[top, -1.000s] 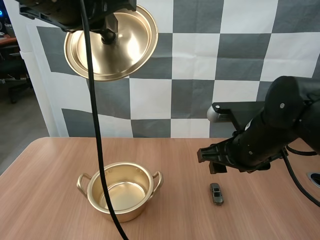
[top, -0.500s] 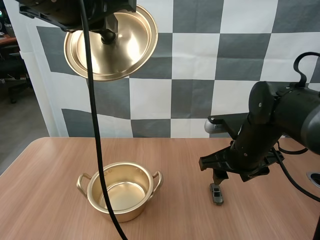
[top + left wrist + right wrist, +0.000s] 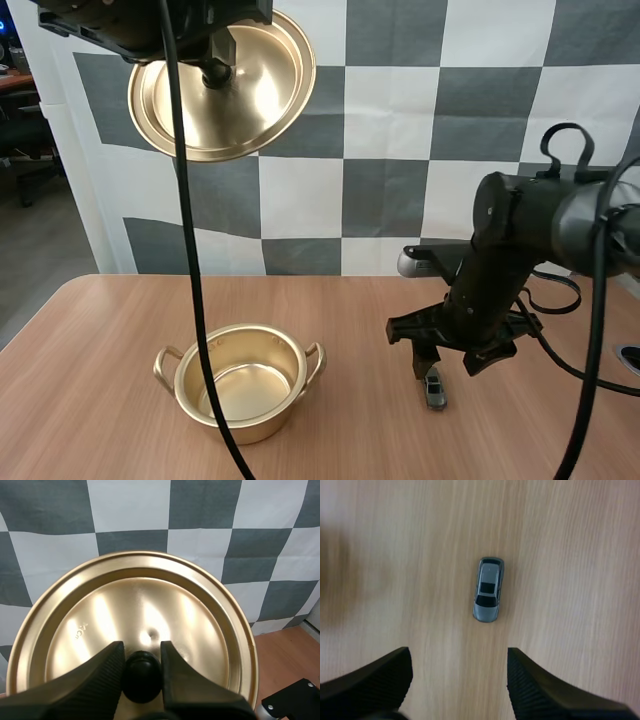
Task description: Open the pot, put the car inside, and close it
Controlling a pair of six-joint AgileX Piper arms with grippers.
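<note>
One pot (image 3: 255, 425), one lid (image 3: 258, 92), one car (image 3: 488, 589).

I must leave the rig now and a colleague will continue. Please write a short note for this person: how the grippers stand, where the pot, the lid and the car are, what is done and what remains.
The left gripper is shut on the knob of the lid and holds it high above the table.
The right gripper is open, just over the car, not touching it.
The pot stands open and empty on the table, to the left of the car in the high view.
Done: lid off.
Left: grasp the car, put it in the pot, set the lid back.
</note>
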